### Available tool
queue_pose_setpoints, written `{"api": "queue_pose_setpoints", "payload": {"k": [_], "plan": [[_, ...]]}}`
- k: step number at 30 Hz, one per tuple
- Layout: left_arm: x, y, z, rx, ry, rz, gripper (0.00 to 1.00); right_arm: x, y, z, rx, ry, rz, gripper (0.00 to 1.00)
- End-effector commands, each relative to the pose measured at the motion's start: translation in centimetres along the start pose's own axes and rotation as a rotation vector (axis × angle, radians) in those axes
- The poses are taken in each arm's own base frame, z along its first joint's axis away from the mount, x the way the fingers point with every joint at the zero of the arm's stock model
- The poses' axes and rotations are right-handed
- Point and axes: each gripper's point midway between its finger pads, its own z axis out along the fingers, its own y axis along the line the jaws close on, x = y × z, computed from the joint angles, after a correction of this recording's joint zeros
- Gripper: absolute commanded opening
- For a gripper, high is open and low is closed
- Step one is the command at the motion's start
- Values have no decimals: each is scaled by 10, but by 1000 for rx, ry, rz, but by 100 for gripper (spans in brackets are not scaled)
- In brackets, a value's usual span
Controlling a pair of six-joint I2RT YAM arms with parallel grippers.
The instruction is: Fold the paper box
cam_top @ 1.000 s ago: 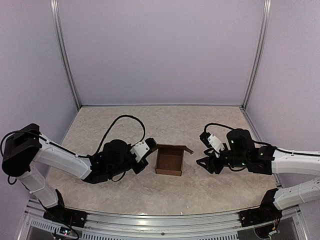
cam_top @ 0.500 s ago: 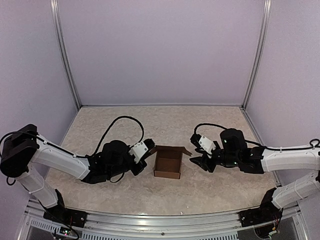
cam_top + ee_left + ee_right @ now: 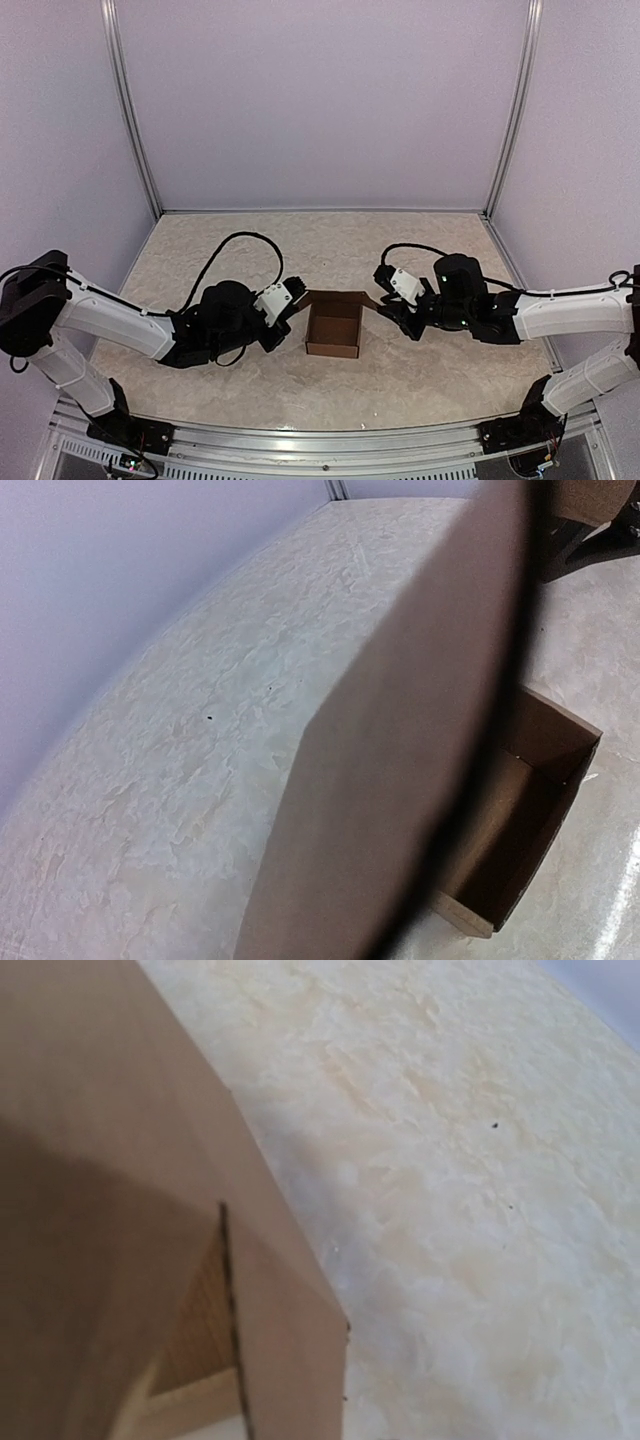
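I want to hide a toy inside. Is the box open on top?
Open. From above you look straight into the paper box, and its top flaps stick outward.

- This is a robotics lab test cell, not a home or a shop.
- Plain lavender wall panels (image 3: 320,100) close it in on three sides, held by bare aluminium posts (image 3: 130,110) at the back corners.
- The desk (image 3: 330,240) has a pale, stone-patterned top that fills the floor of the enclosure.
- A metal rail (image 3: 320,445) runs along the desk's near edge. A left arm (image 3: 110,320) and a right arm (image 3: 570,310), both white and black, are bolted there side by side.
- A loose black cable (image 3: 235,245) loops off the left arm.
- The only other thing on the desk is a single brown paper box (image 3: 335,325), set between the two arms.
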Motion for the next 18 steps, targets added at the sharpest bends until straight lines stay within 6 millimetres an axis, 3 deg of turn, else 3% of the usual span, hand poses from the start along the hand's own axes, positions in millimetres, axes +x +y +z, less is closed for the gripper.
{"api": "queue_pose_setpoints", "payload": {"k": [1,9,12,18], "plan": [[2,-4,-5,17,13,-12,0,-15,-3,1,-12,-43,5,22],[2,-5,-3,26,29,-22,0,-22,3,1,-46,-63,5,15],[-2,-4,-3,22,19,-44,0,-20,4,3,-52,-50,12,1],[-14,-7,-3,49,2,-102,0,-20,8,6,-59,-47,27,0]]}}
